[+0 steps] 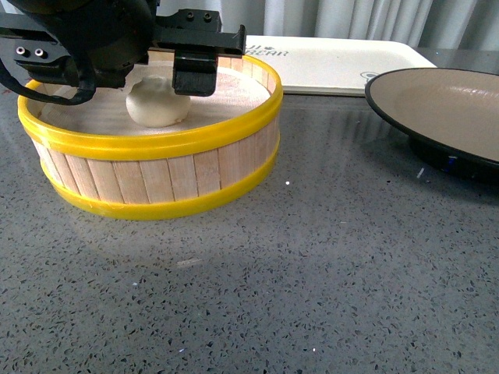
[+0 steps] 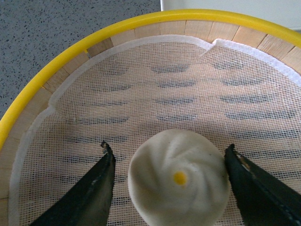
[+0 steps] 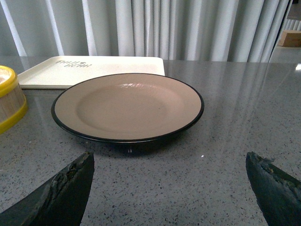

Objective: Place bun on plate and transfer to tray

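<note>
My left claw [image 2: 167, 146] is apart, with one finger on each side of the bun [image 2: 176, 181] in the steamer basket [image 2: 70, 56]. My right claw [image 3: 168, 157] is apart too, facing the plate [image 3: 127, 106].

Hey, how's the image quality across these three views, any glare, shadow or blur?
Left wrist view: bun slightly soft, evenly lit. Front view: left end effector is a dark mass near the lens, hiding the bun's top; pale sheen on the countertop. Right wrist view: small glare streak on the plate; right end effector soft in the foreground.

L wrist cam close over steamer [image 2: 197, 17]; R toward plate [image 3: 127, 106]
</note>
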You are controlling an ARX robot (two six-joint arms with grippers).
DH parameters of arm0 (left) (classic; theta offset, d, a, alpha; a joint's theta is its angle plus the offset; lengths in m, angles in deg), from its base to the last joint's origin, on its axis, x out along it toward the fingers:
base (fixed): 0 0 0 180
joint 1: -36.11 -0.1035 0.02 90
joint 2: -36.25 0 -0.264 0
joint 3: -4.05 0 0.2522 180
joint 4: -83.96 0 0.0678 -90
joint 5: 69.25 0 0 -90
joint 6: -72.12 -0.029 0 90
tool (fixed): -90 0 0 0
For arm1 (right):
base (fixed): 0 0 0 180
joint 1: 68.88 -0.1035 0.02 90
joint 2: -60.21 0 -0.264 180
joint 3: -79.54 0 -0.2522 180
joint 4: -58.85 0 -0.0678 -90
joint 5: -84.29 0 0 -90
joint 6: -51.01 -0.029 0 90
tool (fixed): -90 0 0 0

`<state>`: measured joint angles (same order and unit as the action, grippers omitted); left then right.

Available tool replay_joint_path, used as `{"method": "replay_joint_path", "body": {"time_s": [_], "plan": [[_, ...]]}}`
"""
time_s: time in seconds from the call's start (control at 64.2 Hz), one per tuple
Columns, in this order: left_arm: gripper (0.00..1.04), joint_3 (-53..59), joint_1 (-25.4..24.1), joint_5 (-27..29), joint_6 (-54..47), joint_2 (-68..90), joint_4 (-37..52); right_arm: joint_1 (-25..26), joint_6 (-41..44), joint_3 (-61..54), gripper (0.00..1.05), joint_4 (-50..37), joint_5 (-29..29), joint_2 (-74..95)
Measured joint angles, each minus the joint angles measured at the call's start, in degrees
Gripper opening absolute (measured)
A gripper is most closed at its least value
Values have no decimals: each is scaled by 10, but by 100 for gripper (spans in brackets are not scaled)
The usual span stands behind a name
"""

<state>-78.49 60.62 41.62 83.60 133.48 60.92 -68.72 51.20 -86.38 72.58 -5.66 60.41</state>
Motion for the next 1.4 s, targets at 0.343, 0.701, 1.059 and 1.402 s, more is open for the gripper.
{"method": "replay_joint_path", "body": {"time_s": [0.343, 0.701, 1.059, 1.402], "plan": [[14, 3, 0, -1, 0, 0, 3, 0, 0, 0, 96, 0, 0, 0], [4, 3, 0, -5, -1, -3, -1, 0, 0, 0, 96, 0, 0, 0], [4, -68, 13, -11, -7, -23, -23, 0, 0, 0, 96, 0, 0, 0], [4, -276, 123, -49, -38, 64, -22, 0, 0, 0, 96, 0, 0, 0]]}}
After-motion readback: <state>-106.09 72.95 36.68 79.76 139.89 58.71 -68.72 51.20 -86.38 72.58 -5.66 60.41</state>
